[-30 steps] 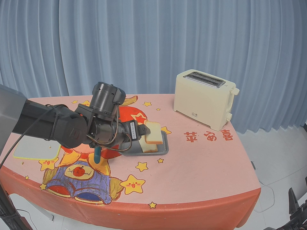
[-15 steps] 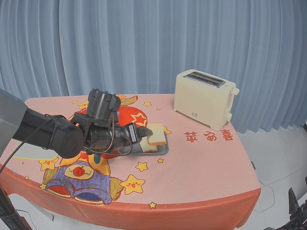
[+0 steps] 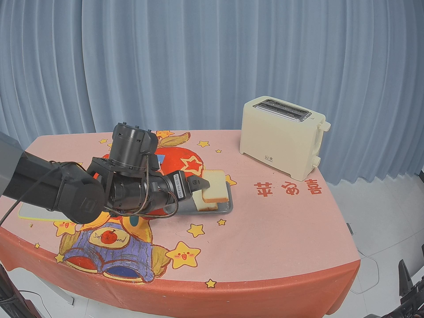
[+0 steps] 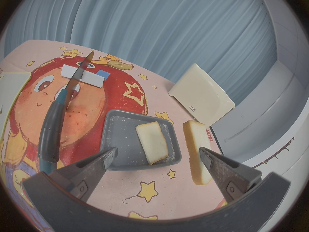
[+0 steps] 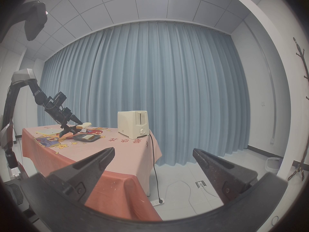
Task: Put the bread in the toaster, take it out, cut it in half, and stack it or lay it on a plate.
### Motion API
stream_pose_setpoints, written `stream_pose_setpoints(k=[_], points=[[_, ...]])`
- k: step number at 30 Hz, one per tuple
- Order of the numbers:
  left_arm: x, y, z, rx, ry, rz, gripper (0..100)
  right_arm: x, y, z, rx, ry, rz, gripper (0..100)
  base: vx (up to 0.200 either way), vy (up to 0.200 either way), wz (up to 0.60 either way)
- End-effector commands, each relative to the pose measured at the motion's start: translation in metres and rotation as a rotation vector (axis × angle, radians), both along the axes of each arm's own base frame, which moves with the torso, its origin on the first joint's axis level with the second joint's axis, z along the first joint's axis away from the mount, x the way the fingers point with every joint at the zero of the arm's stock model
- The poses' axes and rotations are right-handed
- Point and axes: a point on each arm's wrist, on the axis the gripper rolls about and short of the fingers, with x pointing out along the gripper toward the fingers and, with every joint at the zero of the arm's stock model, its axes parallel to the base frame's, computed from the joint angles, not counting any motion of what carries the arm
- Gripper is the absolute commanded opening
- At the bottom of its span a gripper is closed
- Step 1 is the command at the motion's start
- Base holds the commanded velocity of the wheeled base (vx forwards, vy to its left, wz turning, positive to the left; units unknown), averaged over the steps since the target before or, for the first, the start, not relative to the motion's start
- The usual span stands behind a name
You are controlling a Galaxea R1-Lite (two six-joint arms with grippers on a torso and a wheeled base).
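Bread slice (image 4: 152, 142) lies flat in the grey tray (image 4: 122, 134) on the worktop (image 3: 274, 239). Well left of the tray: cutting board (image 4: 9, 94). Just left of the tray: knife (image 4: 53, 126), propped on a white and blue rest. Above the tray: left gripper (image 4: 158, 150), fingers (image 4: 220, 169) spread wide, a second slice (image 4: 195, 152) resting against one finger only (not clamped). Right of the tray, apart: toaster (image 3: 280, 138), slots up. Far right of the tray, off the worktop: right gripper (image 5: 153, 152), fingers spread wide.
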Motion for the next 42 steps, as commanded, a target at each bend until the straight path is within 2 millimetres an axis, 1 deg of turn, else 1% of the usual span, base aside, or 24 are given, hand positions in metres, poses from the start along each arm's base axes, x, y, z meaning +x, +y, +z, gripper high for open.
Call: stream_pose_setpoints(k=[1,2,8,13,16,17,18,19,20,21,24,25,26,27,30,33,34,37,38,39,40,41,42], points=[[-0.001,0.002,0.009,-0.01,-0.025,0.007,100,0.0,0.0,-0.005,0.0,0.001,0.0,100,0.0,0.0,0.0],[-0.002,0.003,0.012,-0.012,-0.035,0.009,100,0.0,0.0,-0.005,0.0,0.001,0.002,100,0.0,0.0,0.0],[0.003,0.007,0.013,-0.01,-0.042,0.03,100,0.0,0.0,-0.005,-0.061,-0.004,0.009,100,0.0,0.0,0.0],[0.005,0.008,0.013,-0.012,-0.044,0.037,100,0.0,0.0,-0.006,-0.031,0.004,0.005,100,0.0,0.0,0.0],[0.008,0.012,0.014,-0.014,-0.048,0.051,100,0.0,0.0,-0.004,-0.02,-0.008,0.008,100,0.0,0.0,0.0],[0.008,0.013,0.014,-0.012,-0.046,0.053,100,-0.003,0.001,0.007,-0.006,-0.056,0.026,100,0.0,0.0,0.0],[0.008,0.014,0.012,-0.01,-0.042,0.056,100,-0.008,0.002,0.035,0.012,-0.133,0.053,100,0.0,0.0,0.0],[0.008,0.015,0.012,-0.008,-0.041,0.058,100,-0.008,0.003,0.062,0.036,-0.159,0.082,100,0.0,0.0,0.0],[0.008,0.016,0.012,-0.009,-0.042,0.06,100,0.0,0.004,0.089,0.06,-0.149,0.116,100,0.0,0.0,0.0],[0.01,0.017,0.013,-0.012,-0.046,0.064,100,0.011,0.005,0.103,0.075,-0.101,0.151,100,0.0,0.0,0.0],[0.011,0.016,0.011,-0.009,-0.04,0.061,100,0.037,0.007,0.11,0.038,0.004,0.273,100,0.0,0.0,0.0],[0.011,0.016,0.011,-0.009,-0.04,0.061,100,0.039,0.007,0.11,0.036,0.011,0.276,100,0.0,0.0,0.0],[0.01,0.016,0.009,-0.006,-0.032,0.057,100,0.074,0.005,0.117,0.041,0.114,0.317,100,0.0,0.0,0.0],[0.01,0.016,0.007,-0.004,-0.026,0.055,100,0.087,0.004,0.119,0.047,0.136,0.325,100,0.0,0.0,0.0],[0.012,0.017,0.004,0.002,-0.019,0.057,100,0.131,0.007,0.12,0.056,0.191,0.383,100,0.0,0.0,0.0],[0.013,0.015,0.006,-0.006,-0.029,0.051,100,0.162,0.019,0.114,0.054,0.24,0.464,100,0.0,0.0,0.0],[0.013,0.015,0.007,-0.006,-0.029,0.051,100,0.17,0.026,0.114,0.051,0.244,0.506,100,0.0,0.0,0.0],[0.012,0.014,0.005,-0.002,-0.024,0.047,100,0.188,0.047,0.115,0.043,0.267,0.614,100,0.0,0.0,0.0],[0.012,0.014,0.005,-0.001,-0.023,0.047,100,0.193,0.052,0.116,0.041,0.28,0.631,100,0.0,0.0,0.0],[0.012,0.014,0.005,-0.001,-0.023,0.047,100,0.193,0.052,0.116,0.041,0.28,0.631,100,0.0,0.0,0.0],[0.012,0.014,0.004,0.0,-0.02,0.047,100,0.206,0.062,0.115,0.036,0.304,0.667,100,0.0,0.0,0.0],[0.013,0.014,0.003,0.001,-0.019,0.047,100,0.207,0.063,0.115,0.035,0.304,0.669,100,0.0,0.0,0.0],[0.013,0.014,0.002,0.002,-0.017,0.049,100,0.219,0.075,0.112,0.029,0.322,0.701,100,0.0,0.0,0.0]])
